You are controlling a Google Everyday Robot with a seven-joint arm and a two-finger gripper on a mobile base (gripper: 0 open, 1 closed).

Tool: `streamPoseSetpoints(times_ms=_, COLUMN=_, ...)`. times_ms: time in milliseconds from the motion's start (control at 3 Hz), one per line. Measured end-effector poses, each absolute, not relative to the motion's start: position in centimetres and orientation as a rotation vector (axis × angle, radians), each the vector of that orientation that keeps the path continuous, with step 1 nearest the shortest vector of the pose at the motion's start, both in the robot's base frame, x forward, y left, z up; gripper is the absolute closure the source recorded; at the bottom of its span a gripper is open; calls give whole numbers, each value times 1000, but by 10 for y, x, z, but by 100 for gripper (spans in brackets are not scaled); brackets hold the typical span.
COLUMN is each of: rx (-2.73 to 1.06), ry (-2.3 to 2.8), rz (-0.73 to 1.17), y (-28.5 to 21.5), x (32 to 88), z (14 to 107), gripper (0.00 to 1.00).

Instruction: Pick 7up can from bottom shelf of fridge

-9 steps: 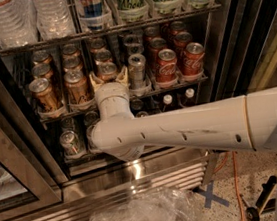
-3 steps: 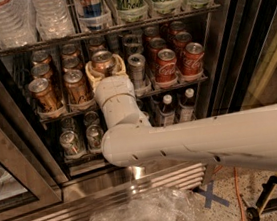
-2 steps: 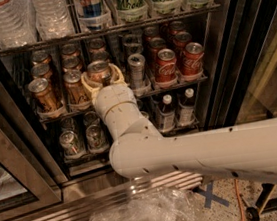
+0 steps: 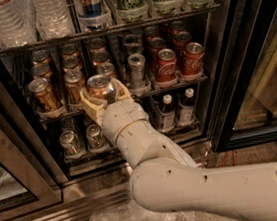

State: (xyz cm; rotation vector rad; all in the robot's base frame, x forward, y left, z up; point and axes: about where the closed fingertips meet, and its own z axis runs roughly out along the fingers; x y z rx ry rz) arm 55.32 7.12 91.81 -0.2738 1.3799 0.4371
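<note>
I see gripper (image 4: 103,93) clamped around can (image 4: 100,86), held in front of middle rack (image 4: 146,92), above bottom shelf (image 4: 191,129) of fridge (image 4: 223,97). Label hidden. If it is 7up, I judge grasp done, only withdrawal left.

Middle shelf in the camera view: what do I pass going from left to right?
Brown cans → the gripper, out front, shut on a copper-topped can → tall silver can → red cola cans.
</note>
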Motion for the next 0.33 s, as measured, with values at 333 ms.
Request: streamPoseSetpoints(times_ms=333, rx=-255, ry=1383, rz=459, y=71, x=553, z=920, gripper=100)
